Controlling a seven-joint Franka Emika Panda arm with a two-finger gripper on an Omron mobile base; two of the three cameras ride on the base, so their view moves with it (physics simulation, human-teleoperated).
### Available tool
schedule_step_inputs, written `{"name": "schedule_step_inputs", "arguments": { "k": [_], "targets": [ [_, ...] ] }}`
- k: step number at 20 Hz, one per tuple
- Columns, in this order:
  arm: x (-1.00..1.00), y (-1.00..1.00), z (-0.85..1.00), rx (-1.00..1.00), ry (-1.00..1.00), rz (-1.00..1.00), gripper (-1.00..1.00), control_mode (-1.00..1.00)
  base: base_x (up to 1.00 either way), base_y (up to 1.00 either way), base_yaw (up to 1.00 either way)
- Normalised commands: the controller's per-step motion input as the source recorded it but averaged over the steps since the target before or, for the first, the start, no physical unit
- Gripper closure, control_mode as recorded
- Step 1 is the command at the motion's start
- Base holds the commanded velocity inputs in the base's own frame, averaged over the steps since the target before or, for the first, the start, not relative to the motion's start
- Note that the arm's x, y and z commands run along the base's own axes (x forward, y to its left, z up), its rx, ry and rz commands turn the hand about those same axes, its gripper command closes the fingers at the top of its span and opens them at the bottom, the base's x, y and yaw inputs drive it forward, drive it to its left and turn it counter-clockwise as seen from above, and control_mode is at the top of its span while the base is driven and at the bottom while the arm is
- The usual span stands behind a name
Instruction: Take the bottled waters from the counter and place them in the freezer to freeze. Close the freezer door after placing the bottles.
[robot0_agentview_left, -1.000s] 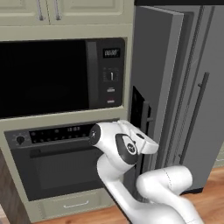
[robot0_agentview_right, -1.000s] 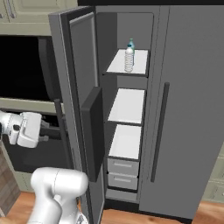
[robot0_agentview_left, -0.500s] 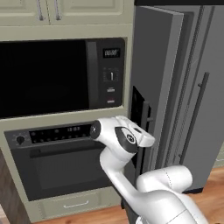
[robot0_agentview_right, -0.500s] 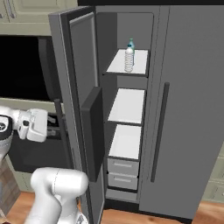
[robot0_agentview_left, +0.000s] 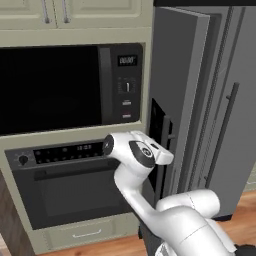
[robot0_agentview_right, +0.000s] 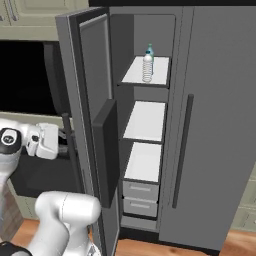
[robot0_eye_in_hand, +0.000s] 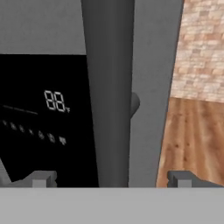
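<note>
The freezer (robot0_agentview_right: 147, 120) stands open, and its freezer door (robot0_agentview_left: 180, 75) is swung out toward me. On the top shelf stand two bottled waters: a clear ribbed one (robot0_agentview_right: 147, 67) in front, and a blue-tinted one (robot0_agentview_right: 150, 49) with a green cap just behind it. My gripper (robot0_eye_in_hand: 111, 179) is open, with its fingertips (robot0_eye_in_hand: 41, 179) either side of the door's dark vertical handle (robot0_eye_in_hand: 109, 87), beside the black dispenser panel (robot0_eye_in_hand: 43, 109). Nothing is held. From the base, the gripper (robot0_agentview_left: 167, 150) (robot0_agentview_right: 62, 142) sits at the handle at mid height. The counter is out of view.
A black microwave (robot0_agentview_left: 60, 85) and a built-in oven (robot0_agentview_left: 75, 190) fill the wall left of the door. The wider fridge door (robot0_agentview_right: 220, 125) is closed, with a dark bar handle (robot0_agentview_right: 181, 150). Lower freezer shelves (robot0_agentview_right: 145, 120) and drawers (robot0_agentview_right: 141, 197) are bare. Wood floor (robot0_eye_in_hand: 192, 140) lies below.
My hand has moved toward the freezer door until the open fingers reached its handle. The door and the bottles have not moved.
</note>
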Motion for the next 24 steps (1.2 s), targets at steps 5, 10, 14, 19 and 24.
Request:
{"name": "schedule_step_inputs", "arguments": {
  "k": [5, 10, 14, 19, 24],
  "targets": [
    [0.0, -0.44, -0.13, -0.01, 0.04, -0.1, -1.0, -1.0, 0.0, 0.0, 0.0],
    [0.05, -0.71, -0.02, 0.0, 0.08, -0.07, -1.0, -1.0, 0.0, 0.0, 0.0],
    [0.2, -0.94, 0.0, 0.07, 0.11, 0.0, -1.0, -1.0, 0.0, 0.0, 0.0],
    [0.3, -0.82, 0.0, 0.15, 0.18, 0.06, -1.0, -1.0, 0.0, 0.0, 0.0],
    [0.29, -0.58, 0.0, 0.22, 0.19, 0.07, -1.0, -1.0, 0.0, 0.0, 0.0]
  ]
}}
